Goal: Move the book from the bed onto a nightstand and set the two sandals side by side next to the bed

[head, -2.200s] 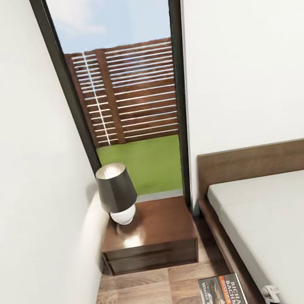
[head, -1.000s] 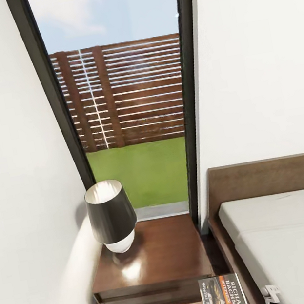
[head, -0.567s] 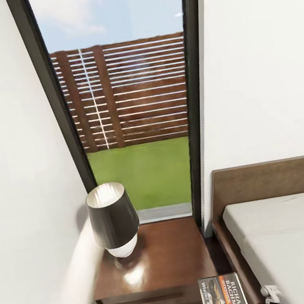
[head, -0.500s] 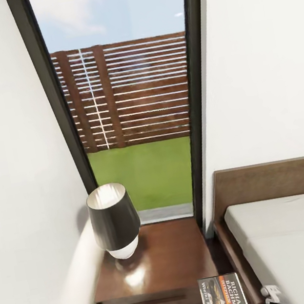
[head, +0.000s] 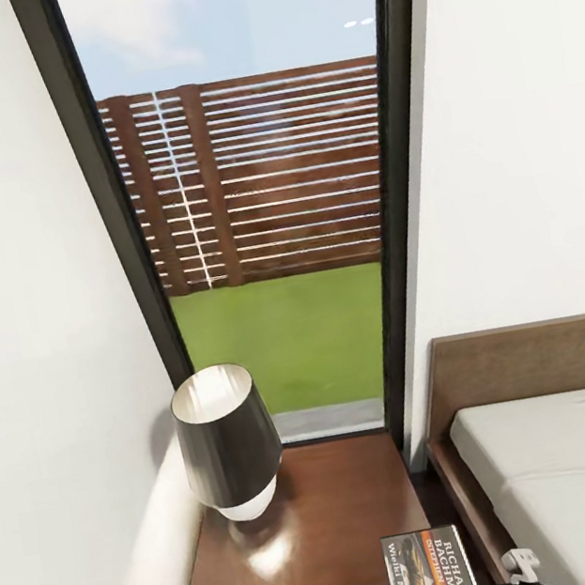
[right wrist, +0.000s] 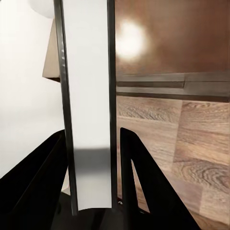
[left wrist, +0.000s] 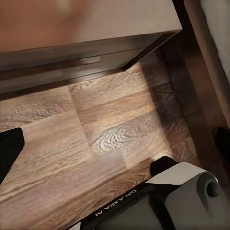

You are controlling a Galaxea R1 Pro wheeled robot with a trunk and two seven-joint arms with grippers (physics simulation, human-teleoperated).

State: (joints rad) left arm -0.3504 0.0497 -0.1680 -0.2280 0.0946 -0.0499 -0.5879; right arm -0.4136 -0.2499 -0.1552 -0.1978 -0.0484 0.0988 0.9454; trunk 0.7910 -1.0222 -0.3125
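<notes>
The book (head: 429,569), dark cover with an orange band, is held upright at the bottom of the head view, just in front of the nightstand (head: 320,516). My right gripper (right wrist: 91,136) is shut on the book (right wrist: 86,72), whose white page edge stands between the black fingers, with the nightstand's glossy top (right wrist: 182,38) ahead of it. The bed (head: 571,474) lies to the right of the nightstand. My left gripper (left wrist: 115,143) hangs open and holds nothing, low over the wood floor by the nightstand's drawer front (left wrist: 86,52). The sandals are out of view.
A lamp (head: 227,441) with a dark shade stands on the left half of the nightstand, beside the white wall (head: 49,371). Behind is a tall dark-framed window (head: 265,240). A narrow floor gap (left wrist: 191,91) separates nightstand and bed frame.
The whole head view has shifted: the camera has come closer to the nightstand, which now sits lower and larger in the picture. The book keeps its place at the bottom edge.
</notes>
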